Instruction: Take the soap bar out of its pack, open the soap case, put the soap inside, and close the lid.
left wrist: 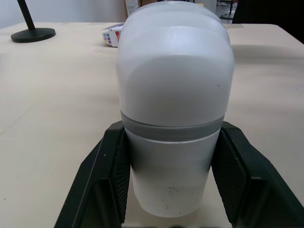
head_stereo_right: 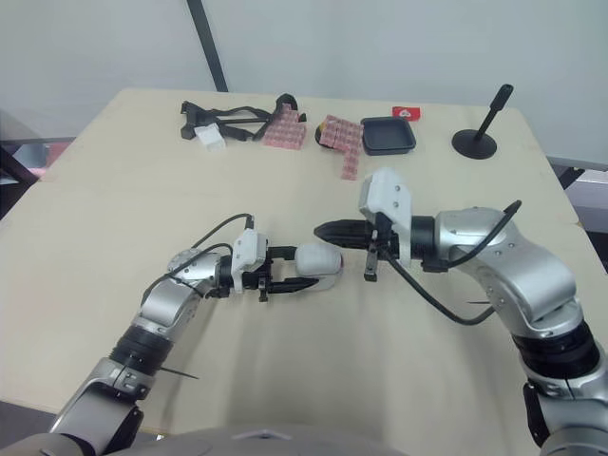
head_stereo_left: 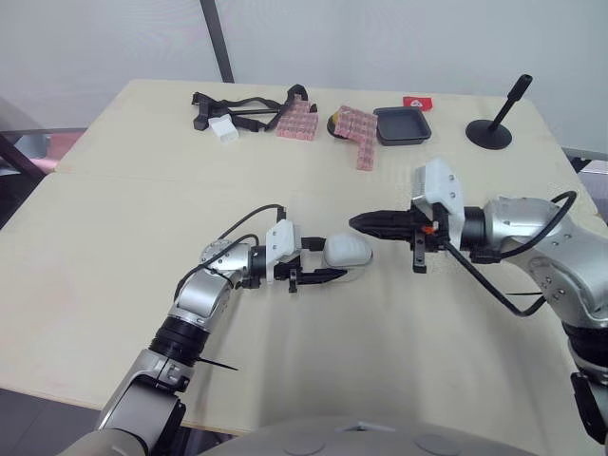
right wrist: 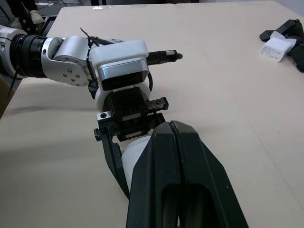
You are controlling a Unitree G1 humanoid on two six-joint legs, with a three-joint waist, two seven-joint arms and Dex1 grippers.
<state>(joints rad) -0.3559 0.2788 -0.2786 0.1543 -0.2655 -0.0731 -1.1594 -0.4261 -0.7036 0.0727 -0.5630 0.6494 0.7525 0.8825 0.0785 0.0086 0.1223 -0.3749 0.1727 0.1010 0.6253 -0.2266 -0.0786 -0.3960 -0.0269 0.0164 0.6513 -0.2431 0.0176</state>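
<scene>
The white soap case [head_stereo_left: 347, 252], with a grey band around its middle, looks closed and sits low over the middle of the table. My left gripper [head_stereo_left: 334, 262] is shut on it, one black finger [left wrist: 102, 180] on each side. My right gripper [head_stereo_left: 357, 223] is shut, and its tip points at the far right end of the case, just short of it. In the right wrist view the joined fingertips [right wrist: 172, 125] sit right over the case [right wrist: 135, 152]. Pink packs [head_stereo_left: 297, 119] [head_stereo_left: 358, 130] lie at the back of the table.
Along the far edge are a black strap with a small white box [head_stereo_left: 224, 130], a black tray [head_stereo_left: 403, 124], a small red item [head_stereo_left: 417, 103] and a black stand [head_stereo_left: 489, 133]. The table [head_stereo_left: 114, 247] is bare around both arms, but for another small white box by the right one.
</scene>
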